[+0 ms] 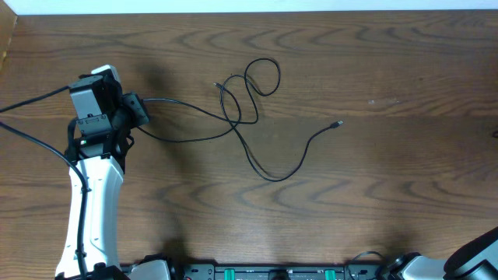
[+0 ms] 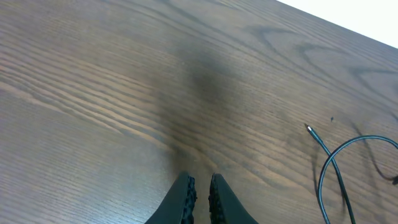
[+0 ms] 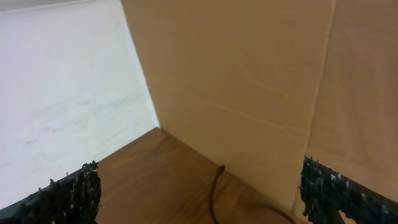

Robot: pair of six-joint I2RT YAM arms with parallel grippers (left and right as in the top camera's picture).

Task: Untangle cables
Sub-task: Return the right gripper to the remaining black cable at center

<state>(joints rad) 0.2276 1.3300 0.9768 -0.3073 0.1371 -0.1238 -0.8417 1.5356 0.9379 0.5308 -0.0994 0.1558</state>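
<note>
One thin black cord [image 1: 272, 179] lies mid-table, loosely looped, plug ends free. Left gripper [image 2: 200, 180] holds its leftmost bend, jaws nearly together. Right gripper [image 3: 198, 173] spread wide off to the right, out of overhead view, likely keeping clear.

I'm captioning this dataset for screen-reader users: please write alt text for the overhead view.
A thin black cable lies in loose, crossing loops at the middle of a dark wooden table, one long loop stretching to the left gripper. The white left arm comes in from the bottom left.
</note>
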